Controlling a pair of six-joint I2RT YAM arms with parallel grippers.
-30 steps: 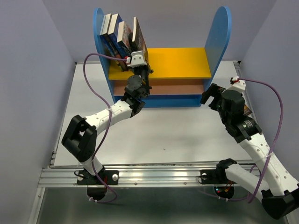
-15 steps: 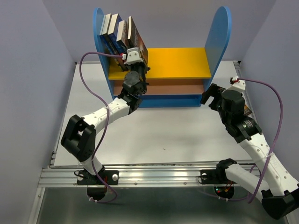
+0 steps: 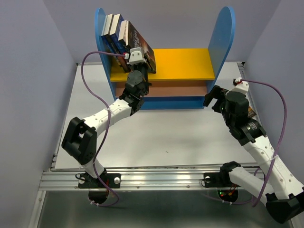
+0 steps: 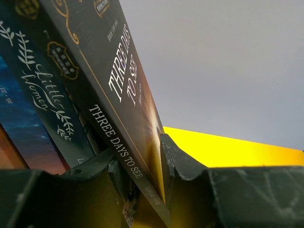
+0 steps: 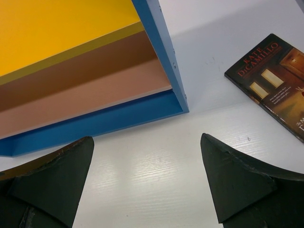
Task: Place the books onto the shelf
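1. Change: the left claw [image 4: 139,152] is sitting slightly closer to the left side panel of the shelf [image 3: 225,33] than a second ago. It has carried Three Days to See [image 4: 123,80] up against the row of books [image 3: 114,28] standing at the left end of the yellow top board [image 3: 185,61].
2. This book is no longer standing near upright. It is leaning with its top against the row, its cover turning up toward the overhead camera and its foot reaching out toward the middle of the board.
3. Left wrist view: the foot of the book is sitting between the two fingers, and Little Women [image 4: 45,95] is standing just beside it. One finger [image 4: 178,159] is touching the cover. The claw is slackening.
4. Judgement: this book is as good as placed, with the row taking its lean, and letting go looks like the step in hand. The slanted foot could slide along the board.
5. The left arm [image 3: 111,111] is reaching forward from the near left corner of the surface [image 3: 166,128]. Its elbow is low and its wrist is lifted to the front edge of the top board.
6. The right arm [image 3: 247,128] is staying where it was. The right claw [image 5: 147,138] is spread wide and empty, hanging over the surface just off the shelf's front right corner.
7. A dark book [image 5: 273,80] lettered Kate DiCamillo is lying flat near the right edge of the surface, apart from the shelf and not yet shelved.
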